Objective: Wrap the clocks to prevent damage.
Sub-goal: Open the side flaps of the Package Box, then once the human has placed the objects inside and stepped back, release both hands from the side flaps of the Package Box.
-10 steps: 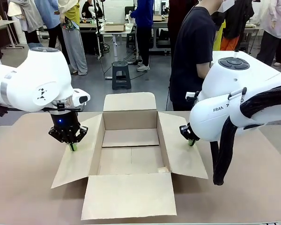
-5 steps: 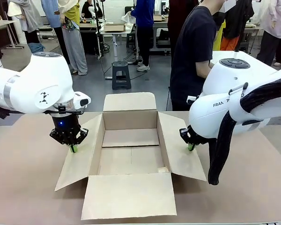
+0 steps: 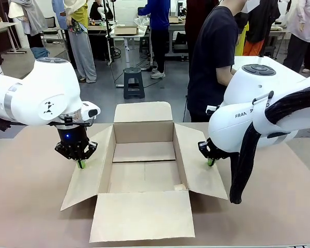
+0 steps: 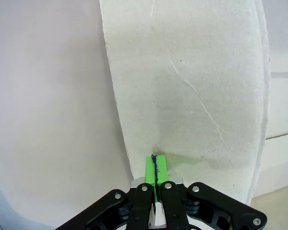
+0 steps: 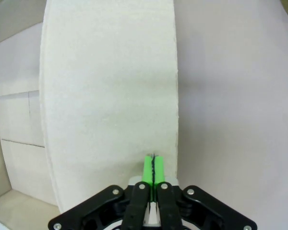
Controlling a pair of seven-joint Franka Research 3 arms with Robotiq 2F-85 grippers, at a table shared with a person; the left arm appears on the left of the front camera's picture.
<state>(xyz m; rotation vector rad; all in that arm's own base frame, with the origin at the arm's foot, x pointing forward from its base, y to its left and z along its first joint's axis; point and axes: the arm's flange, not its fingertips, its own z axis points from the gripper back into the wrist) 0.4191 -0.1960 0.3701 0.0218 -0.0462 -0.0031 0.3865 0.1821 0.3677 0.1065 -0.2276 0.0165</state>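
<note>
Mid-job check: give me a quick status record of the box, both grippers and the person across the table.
box: cardboard box, mid-table, open, all four flaps folded outward
left gripper: left gripper shut, pads together, tips down on the left flap near its outer edge
right gripper: right gripper shut, pads together, tips down on the right flap near its outer edge
held: nothing in either gripper
person: person in a dark shirt, standing at the far side behind the box
table: table, brown surface
</note>
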